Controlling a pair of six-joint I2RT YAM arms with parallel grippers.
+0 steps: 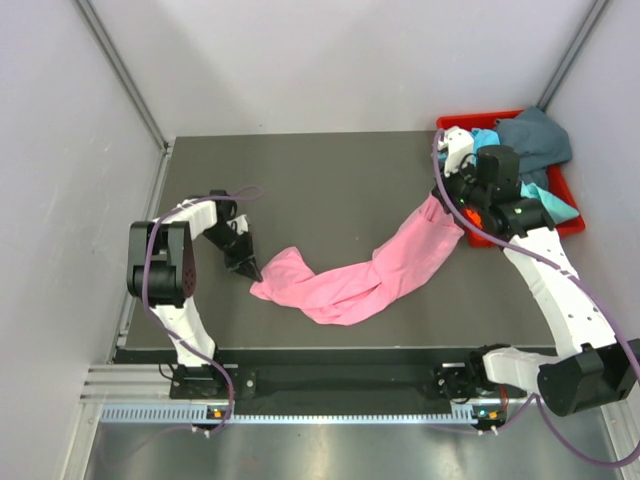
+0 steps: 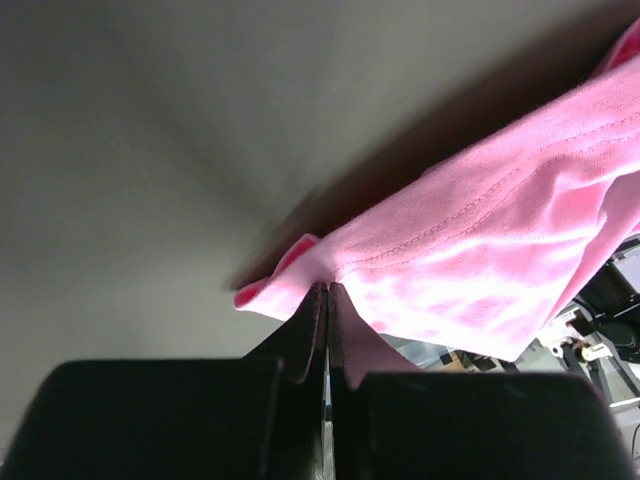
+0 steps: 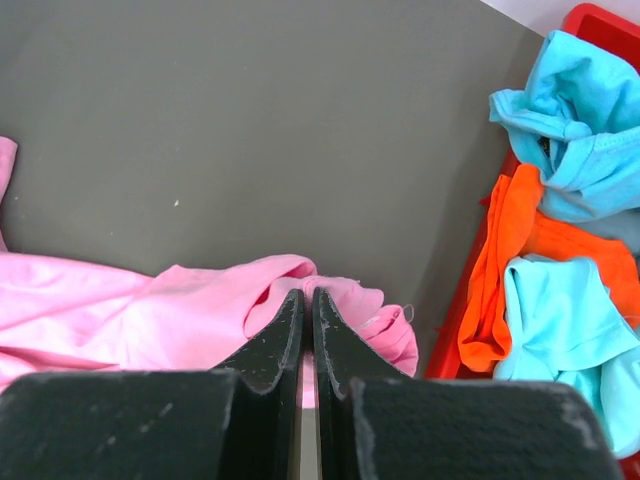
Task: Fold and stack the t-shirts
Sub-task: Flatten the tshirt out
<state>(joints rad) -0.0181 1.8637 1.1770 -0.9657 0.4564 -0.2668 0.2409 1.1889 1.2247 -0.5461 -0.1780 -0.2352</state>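
Two grippers were pinched shut on the pink t-shirt, which lay as a rumpled band across the table. The left gripper had its fingers pressed together on a hem edge at the shirt's left end. The right gripper clamped a bunched fold at the other end, just beside the red bin holding turquoise shirts, an orange shirt and a teal-grey shirt.

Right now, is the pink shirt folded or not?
Not folded: the pink t-shirt lies bunched in a long crumpled strip across the table, no neat flat layers.
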